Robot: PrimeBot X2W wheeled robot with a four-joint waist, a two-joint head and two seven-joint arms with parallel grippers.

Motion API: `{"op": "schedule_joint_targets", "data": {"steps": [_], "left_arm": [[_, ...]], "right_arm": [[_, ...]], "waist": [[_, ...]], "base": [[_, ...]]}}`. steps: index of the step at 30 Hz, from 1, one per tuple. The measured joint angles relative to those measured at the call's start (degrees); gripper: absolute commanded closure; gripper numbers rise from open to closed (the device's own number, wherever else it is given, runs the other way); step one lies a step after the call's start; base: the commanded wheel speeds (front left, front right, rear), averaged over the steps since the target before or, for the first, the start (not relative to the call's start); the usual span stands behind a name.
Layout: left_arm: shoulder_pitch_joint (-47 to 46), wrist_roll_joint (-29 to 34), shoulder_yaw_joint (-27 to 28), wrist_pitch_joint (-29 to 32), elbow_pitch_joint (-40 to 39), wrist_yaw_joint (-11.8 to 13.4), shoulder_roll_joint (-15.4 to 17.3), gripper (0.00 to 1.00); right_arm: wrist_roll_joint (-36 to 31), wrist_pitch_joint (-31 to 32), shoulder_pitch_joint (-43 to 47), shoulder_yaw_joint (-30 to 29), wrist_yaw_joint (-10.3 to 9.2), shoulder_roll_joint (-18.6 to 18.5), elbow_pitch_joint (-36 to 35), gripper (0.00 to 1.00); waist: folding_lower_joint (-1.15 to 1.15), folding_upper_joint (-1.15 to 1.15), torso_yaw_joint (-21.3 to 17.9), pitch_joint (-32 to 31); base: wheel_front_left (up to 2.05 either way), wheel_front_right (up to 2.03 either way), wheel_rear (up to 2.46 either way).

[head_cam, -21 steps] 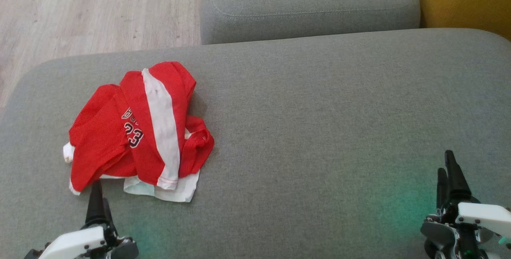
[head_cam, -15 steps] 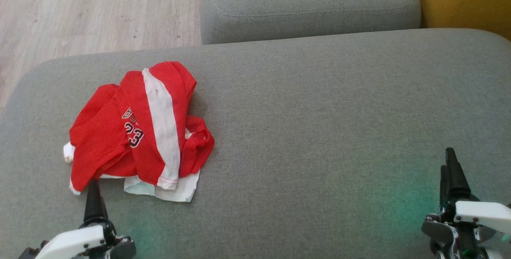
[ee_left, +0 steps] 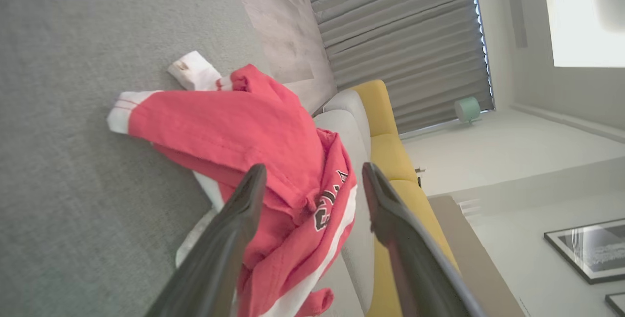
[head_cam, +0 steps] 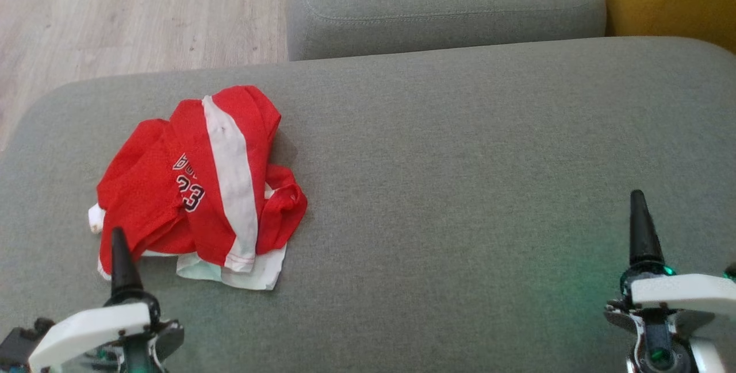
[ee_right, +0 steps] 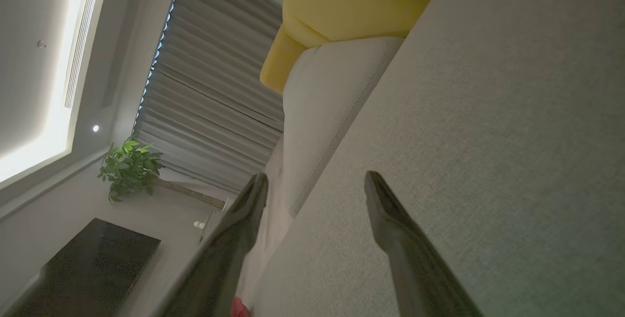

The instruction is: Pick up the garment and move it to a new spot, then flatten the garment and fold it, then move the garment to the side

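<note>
The red-and-white garment (head_cam: 198, 183) is lying crumpled toward the left edge of the grey seat cushion (head_cam: 460, 189). The left gripper (ee_left: 313, 170) is hovering at its near side, fingers spread apart, gripping nothing. The right gripper (ee_right: 316, 178) is hanging over the cushion's near right corner, fingers likewise apart.

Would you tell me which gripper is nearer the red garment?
The left gripper, at the near edge of the garment; the right gripper sits far across the cushion.

Red-white garment (head_cam: 201, 180) crumpled on grey cushion (head_cam: 460, 189)
</note>
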Motion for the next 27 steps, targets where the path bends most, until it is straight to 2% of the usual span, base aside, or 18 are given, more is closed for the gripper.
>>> {"op": "schedule_joint_targets", "data": {"steps": [7, 27], "left_arm": [[-0.09, 7.14, -2.79, -1.03, -3.14, 1.54, 0.0, 0.0], [-1.31, 29.69, -12.21, -4.33, -4.38, 1.98, 0.08, 0.0]], "right_arm": [[-7.89, -1.27, -0.03, 1.11, 0.0, 0.0, -1.78, 0.0], [-26.6, -4.39, -0.05, 3.99, 0.0, -0.01, -3.27, 0.0]], "waist": [[0.0, 0.0, -0.15, 0.31], [0.0, 0.0, -0.03, 0.48]], "base": [[0.0, 0.0, 0.0], [0.0, 0.0, 0.0]]}}
